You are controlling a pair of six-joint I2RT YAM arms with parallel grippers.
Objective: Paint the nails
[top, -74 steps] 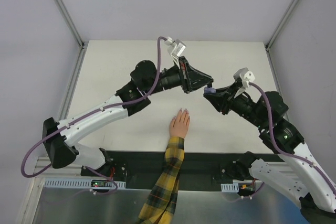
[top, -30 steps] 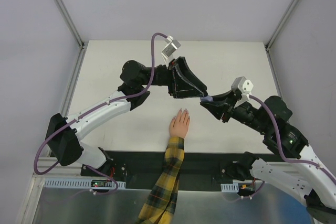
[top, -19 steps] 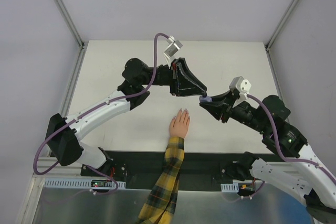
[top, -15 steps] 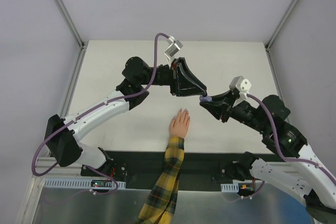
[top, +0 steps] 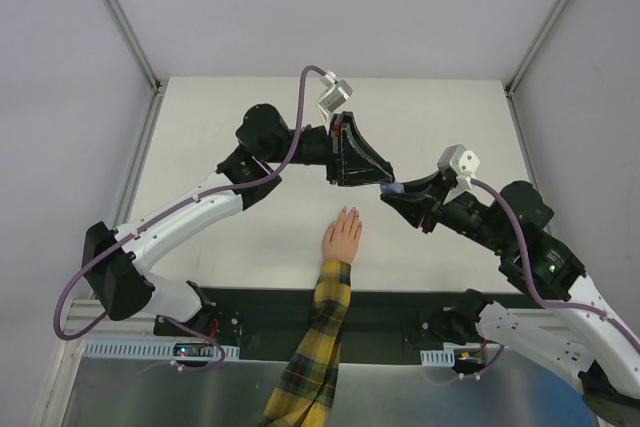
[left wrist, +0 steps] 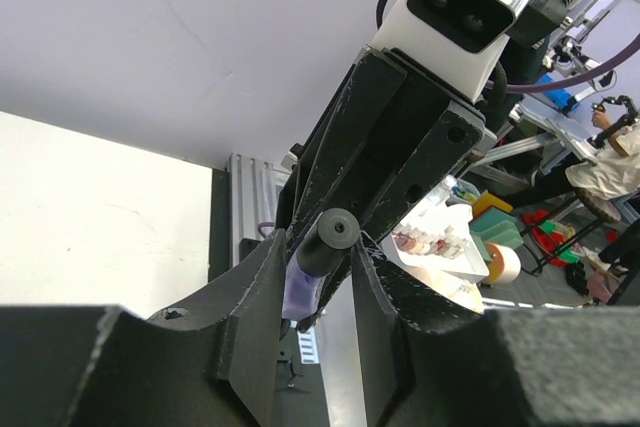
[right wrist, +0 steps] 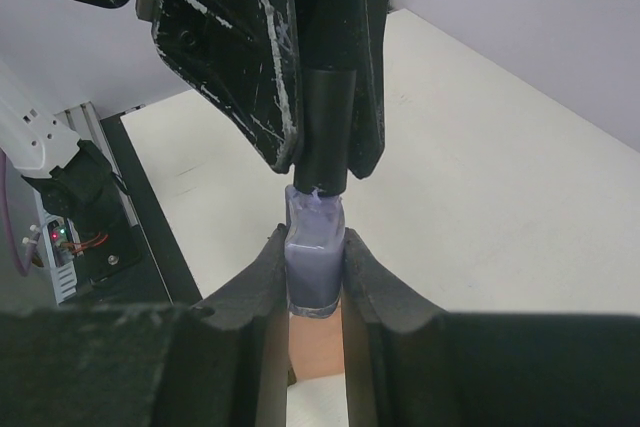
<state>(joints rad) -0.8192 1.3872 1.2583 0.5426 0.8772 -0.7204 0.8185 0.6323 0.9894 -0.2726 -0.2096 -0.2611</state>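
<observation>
A pale hand (top: 343, 237) with a yellow-and-dark plaid sleeve (top: 318, 332) lies flat on the white table. Its nails (top: 349, 212) are at the far fingertips, too small to make out. My right gripper (top: 392, 193) is shut on a small purple bottle (right wrist: 315, 257) and holds it above the table, just right of the fingertips. My left gripper (top: 378, 179) is part open around the bottle's black cap (right wrist: 328, 132). In the left wrist view the cap (left wrist: 337, 230) sits between my fingers (left wrist: 262, 287), with the purple bottle (left wrist: 300, 292) below. A bit of the hand (right wrist: 316, 347) shows under the bottle.
The white table (top: 230, 127) stretches behind and to the left of the hand. A black strip (top: 400, 307) runs along its near edge by the arm bases. Metal frame posts (top: 120, 17) stand at the far corners.
Since 2.5 s ago both grippers have come toward the near side and left with the bottle, closer to the fingertips. In the last second the left wrist has turned slightly; the bottle has barely moved.
</observation>
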